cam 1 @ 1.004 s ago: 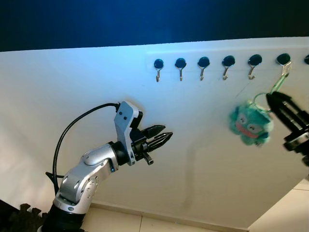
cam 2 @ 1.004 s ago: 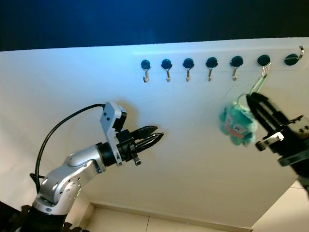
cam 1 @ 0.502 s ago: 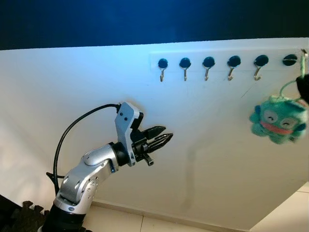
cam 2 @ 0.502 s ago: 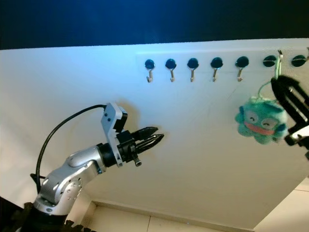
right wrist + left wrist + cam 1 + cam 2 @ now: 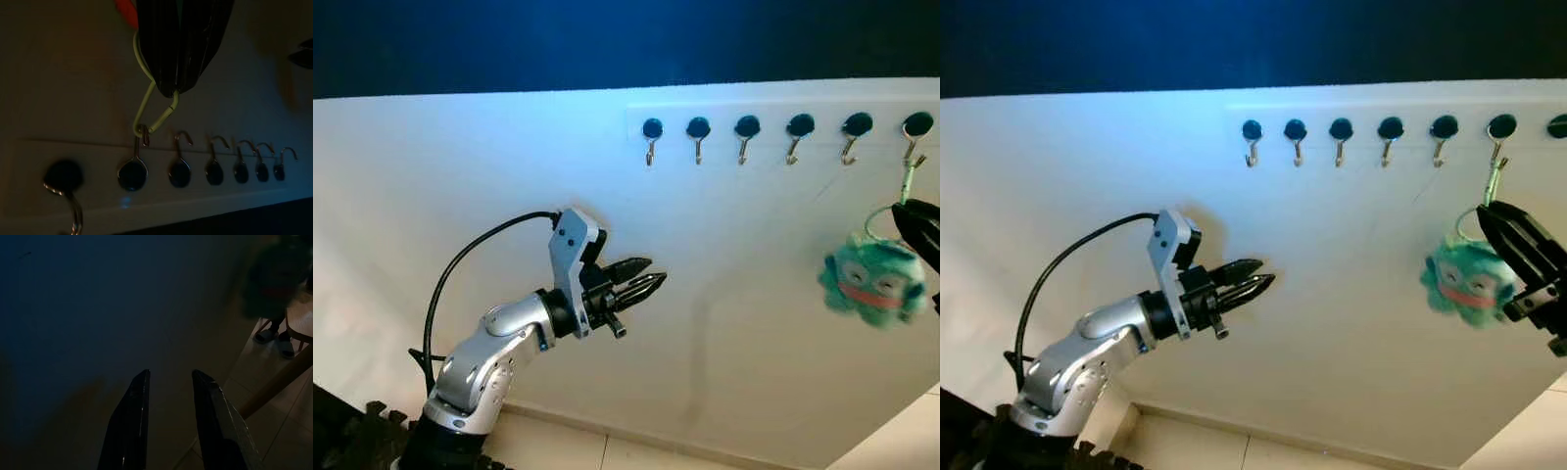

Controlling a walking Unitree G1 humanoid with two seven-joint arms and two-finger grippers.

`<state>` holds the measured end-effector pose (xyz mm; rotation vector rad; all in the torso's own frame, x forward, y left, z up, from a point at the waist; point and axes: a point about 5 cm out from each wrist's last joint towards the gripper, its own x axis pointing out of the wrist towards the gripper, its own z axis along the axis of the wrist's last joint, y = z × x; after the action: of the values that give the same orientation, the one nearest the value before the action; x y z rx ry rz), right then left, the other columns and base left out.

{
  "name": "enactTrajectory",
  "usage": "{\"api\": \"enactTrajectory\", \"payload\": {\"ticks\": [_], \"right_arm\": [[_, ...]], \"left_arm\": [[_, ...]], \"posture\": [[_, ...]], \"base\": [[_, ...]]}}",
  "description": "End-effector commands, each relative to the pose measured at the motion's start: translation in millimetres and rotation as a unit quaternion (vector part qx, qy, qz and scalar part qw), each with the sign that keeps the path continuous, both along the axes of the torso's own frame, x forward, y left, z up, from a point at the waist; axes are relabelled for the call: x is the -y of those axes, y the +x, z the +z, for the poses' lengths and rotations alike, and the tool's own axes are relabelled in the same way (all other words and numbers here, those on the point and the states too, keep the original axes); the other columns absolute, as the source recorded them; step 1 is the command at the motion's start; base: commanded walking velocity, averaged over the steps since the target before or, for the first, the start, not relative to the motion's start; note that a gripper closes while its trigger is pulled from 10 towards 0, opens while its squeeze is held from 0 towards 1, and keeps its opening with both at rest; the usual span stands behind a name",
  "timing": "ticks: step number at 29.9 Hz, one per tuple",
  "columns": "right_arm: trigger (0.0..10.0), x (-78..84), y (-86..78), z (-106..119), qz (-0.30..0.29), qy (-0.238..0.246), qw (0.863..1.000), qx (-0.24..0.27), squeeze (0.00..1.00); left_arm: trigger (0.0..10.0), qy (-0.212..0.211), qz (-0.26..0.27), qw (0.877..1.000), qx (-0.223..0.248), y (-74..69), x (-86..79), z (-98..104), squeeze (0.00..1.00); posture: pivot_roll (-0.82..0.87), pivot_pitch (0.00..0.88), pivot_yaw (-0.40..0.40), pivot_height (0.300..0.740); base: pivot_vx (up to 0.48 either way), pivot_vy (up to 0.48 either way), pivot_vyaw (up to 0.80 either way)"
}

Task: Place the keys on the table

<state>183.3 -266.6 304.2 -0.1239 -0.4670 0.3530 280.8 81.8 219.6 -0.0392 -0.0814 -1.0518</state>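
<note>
The keys hang from a wall hook (image 5: 1501, 127) by a green carabiner (image 5: 1492, 181), with a teal plush charm (image 5: 1464, 282) dangling under it. My right gripper (image 5: 1489, 211) reaches up from the right edge and is shut on the carabiner just below the hook. In the right wrist view the carabiner (image 5: 151, 115) loops out of the closed fingers and still catches the hook (image 5: 133, 171). My left gripper (image 5: 656, 279) is held up before the bare white wall, well left of the keys, open and holding nothing.
A row of several black-capped hooks (image 5: 749, 127) runs along the white wall under a dark band. Pale floor tiles (image 5: 607, 452) and a black mat (image 5: 352, 441) lie below. The left wrist view dimly shows a wooden edge (image 5: 279, 382) and a person's feet (image 5: 274, 335).
My right gripper carried the plush up and rightwards half a second ago, then came back down beneath the hook. The left arm held still. The view drifted slightly.
</note>
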Motion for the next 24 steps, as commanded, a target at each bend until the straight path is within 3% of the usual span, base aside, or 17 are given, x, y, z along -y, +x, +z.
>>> {"api": "enactTrajectory", "payload": {"ticks": [1, 10, 14, 21, 22, 23, 24], "right_arm": [[10.0, 2.9, 0.9, 6, -0.014, 0.006, 1.0, 0.019, 0.0], [10.0, -3.2, -4.0, 38, 0.012, 0.013, 0.995, 0.1, 0.0], [10.0, -5.4, -7.9, 38, 0.029, 0.014, 0.995, 0.099, 0.0], [10.0, 8.8, -14.6, 8, 0.005, 0.032, 0.999, 0.032, 0.0], [10.0, 18.4, -19.2, -15, -0.027, 0.048, 0.998, -0.012, 0.0], [10.0, 18.4, -19.2, -15, -0.027, 0.048, 0.998, -0.012, 0.0], [10.0, 29.0, -24.8, -34, -0.064, 0.063, 0.995, -0.043, 0.0]], "left_arm": [[10.0, 0.014, 0.007, 1.0, -0.005, 1.0, -3.7, -4, 0.0], [10.0, 0.014, 0.013, 1.0, -0.009, -0.8, -4.6, -7, 0.0], [10.0, 0.014, 0.013, 1.0, -0.009, -0.7, -4.5, -7, 0.0], [10.0, 0.013, 0.012, 1.0, -0.01, -0.1, -4.2, -8, 0.0], [10.0, 0.014, 0.012, 1.0, -0.011, -0.2, -4.2, -9, 0.0], [10.0, 0.014, 0.012, 1.0, -0.011, -0.2, -4.2, -9, 0.0], [10.0, 0.015, 0.009, 1.0, -0.013, -0.1, -3.8, -10, 0.0]], "posture": [[-0.12, 0.131, 0.144, 0.74], [-0.12, 0.135, 0.132, 0.74], [-0.12, 0.135, 0.132, 0.74], [-0.13, 0.139, 0.126, 0.74], [-0.14, 0.142, 0.127, 0.74], [-0.14, 0.142, 0.127, 0.74], [-0.15, 0.145, 0.133, 0.74]], "base": [[0.0, 0.0, 0.0], [0.0, 0.0, 0.0], [0.0, 0.0, 0.0], [0.0, 0.0, 0.0], [0.0, 0.0, 0.0], [0.0, 0.0, 0.0], [0.0, 0.0, 0.0]]}}
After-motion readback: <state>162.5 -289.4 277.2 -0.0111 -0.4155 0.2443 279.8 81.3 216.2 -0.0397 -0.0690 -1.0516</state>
